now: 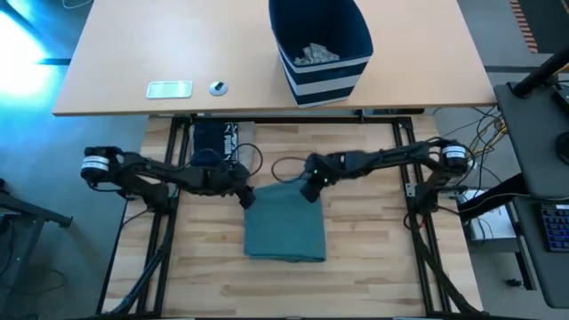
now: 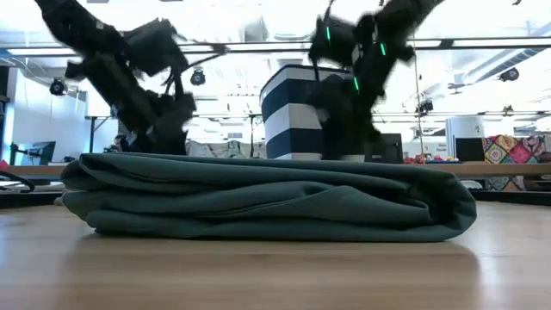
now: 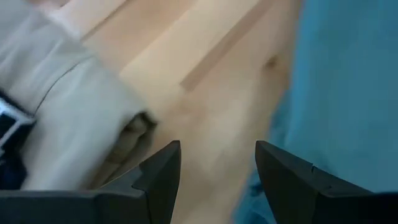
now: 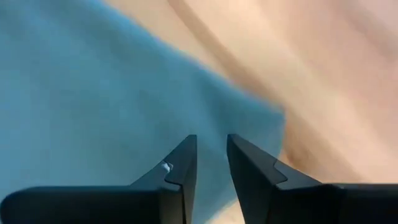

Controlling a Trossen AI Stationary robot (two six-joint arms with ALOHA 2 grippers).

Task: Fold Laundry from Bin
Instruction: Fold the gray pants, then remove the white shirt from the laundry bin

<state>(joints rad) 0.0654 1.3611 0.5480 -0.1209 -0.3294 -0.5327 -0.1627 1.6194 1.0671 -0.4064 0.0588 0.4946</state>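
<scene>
Teal-green garment [image 1: 285, 229] lies folded on the slatted wooden worktop [image 1: 373, 258], a claw at each of its far corners.

The left claw [image 1: 246, 196] hovers at the garment's upper left corner with its fingers [image 3: 163, 177] spread and nothing between them; its wrist view shows bare wood in the gap, teal cloth to one side and a beige garment [image 3: 68, 118] to the other. The right claw [image 1: 308, 192] sits over the upper right corner, fingers [image 4: 180, 171] drawn close with a narrow gap, seemingly empty, though the blur leaves that uncertain. A navy garment [image 1: 213, 140] lies beside the left arm. The bin [image 1: 318, 46] stands on the far worktop with small grey pieces [image 1: 316, 55] inside, well apart from a flat white device [image 1: 169, 89].
</scene>
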